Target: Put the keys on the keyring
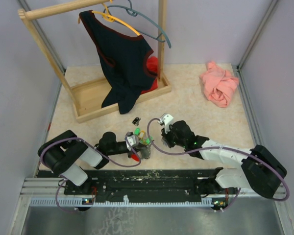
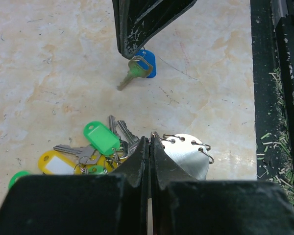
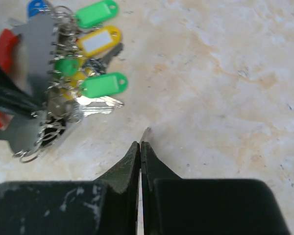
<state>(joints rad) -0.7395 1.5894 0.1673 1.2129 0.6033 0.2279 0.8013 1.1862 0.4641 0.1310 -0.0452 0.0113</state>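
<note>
My left gripper (image 2: pixel 151 140) is shut on the edge of the keyring (image 2: pixel 187 155), a silvery metal plate with several wire loops. Keys (image 2: pixel 118 133) with green and yellow tags hang from it onto the table. My right gripper (image 2: pixel 132 53) comes in from above in the left wrist view, shut on a blue-tagged key (image 2: pixel 146 62) whose blade slants down toward the table. In the right wrist view only the blade tip (image 3: pixel 146 132) pokes out past the shut right gripper (image 3: pixel 140 143), with the keyring (image 3: pixel 32 73) up to the left. Both grippers meet near the table's front middle (image 1: pixel 146 139).
A small black fob (image 1: pixel 136 120) lies just behind the grippers. A wooden clothes rack (image 1: pixel 88 100) with a dark garment (image 1: pixel 122 63) stands at the back left. A pink cloth (image 1: pixel 219 85) lies back right. A black rail (image 1: pixel 152 178) runs along the near edge.
</note>
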